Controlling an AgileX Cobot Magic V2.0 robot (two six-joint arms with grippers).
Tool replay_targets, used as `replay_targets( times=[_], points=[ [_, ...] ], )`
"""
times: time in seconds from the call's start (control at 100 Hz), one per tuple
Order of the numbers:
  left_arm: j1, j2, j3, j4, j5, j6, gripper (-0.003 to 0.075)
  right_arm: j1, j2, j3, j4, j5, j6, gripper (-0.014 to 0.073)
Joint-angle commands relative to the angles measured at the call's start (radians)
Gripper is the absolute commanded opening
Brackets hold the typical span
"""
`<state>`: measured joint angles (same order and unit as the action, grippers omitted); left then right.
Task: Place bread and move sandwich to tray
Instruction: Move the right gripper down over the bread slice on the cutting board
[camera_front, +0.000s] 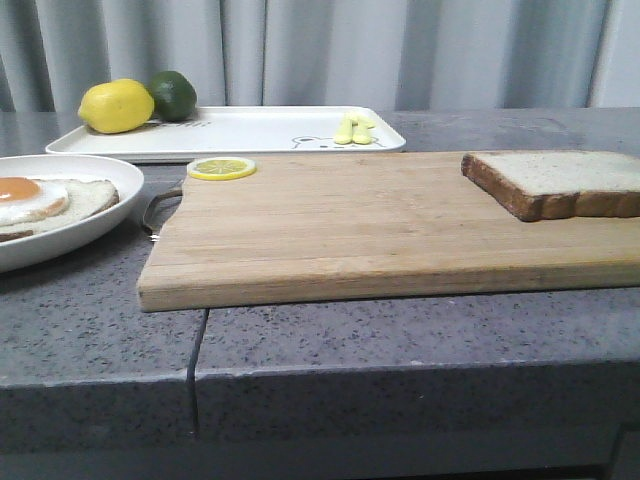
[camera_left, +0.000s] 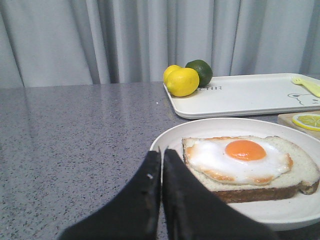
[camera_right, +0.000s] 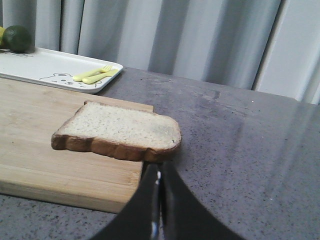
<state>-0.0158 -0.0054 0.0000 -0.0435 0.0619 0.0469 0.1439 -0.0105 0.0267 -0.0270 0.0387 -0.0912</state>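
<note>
In the left wrist view the left hand (camera_left: 161, 165) fills the lower middle of the frame with its two dark fingers (camera_left: 142, 200) pressed together, only a thin seam between them, and nothing held; the tips sit just at the near rim of the round white plate, though whether they touch it cannot be told. The sandwich (camera_left: 250, 167) lies just to the right of those tips — a brown-crusted slice topped with a fried egg, orange yolk up, resting on the plate. In the right wrist view the right hand (camera_right: 160, 175) rises from the bottom centre, likewise closed to a narrow slit and empty. The bread (camera_right: 120, 131) lies directly above its tips in the frame, one corner overhanging the edge of the wooden cutting board (camera_right: 45, 150); contact between tips and crust cannot be judged. In the front view neither hand appears: the bread sits at the right edge of the board, the plate at the far left on the grey speckled surface (camera_front: 330, 340), and the tray (camera_front: 250, 130) lies behind — upper left of the frame — carrying a lemon (camera_front: 116, 106), a lime (camera_front: 173, 94) and small yellow cutlery (camera_front: 354, 130). A lemon slice (camera_front: 221, 168) rests on the board's back left corner.
</note>
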Motion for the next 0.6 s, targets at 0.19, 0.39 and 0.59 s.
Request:
replay_targets(
  times=[0.19,0.39,0.59],
  points=[
    [0.002,-0.029,0.014,-0.009,-0.083,-0.008,-0.0020,-0.004,-0.019,0.002,-0.006,-0.073,-0.004,-0.0070],
    [0.002,-0.029,0.014,-0.009,-0.083,-0.008,-0.0020,-0.004,-0.019,0.002,-0.006,-0.073,-0.004,-0.0070],
    [0.002,-0.029,0.014,-0.009,-0.093,-0.008,-0.0020,-0.004,-0.019,0.002,-0.006,-0.073,-0.004,-0.0070]
  ],
)
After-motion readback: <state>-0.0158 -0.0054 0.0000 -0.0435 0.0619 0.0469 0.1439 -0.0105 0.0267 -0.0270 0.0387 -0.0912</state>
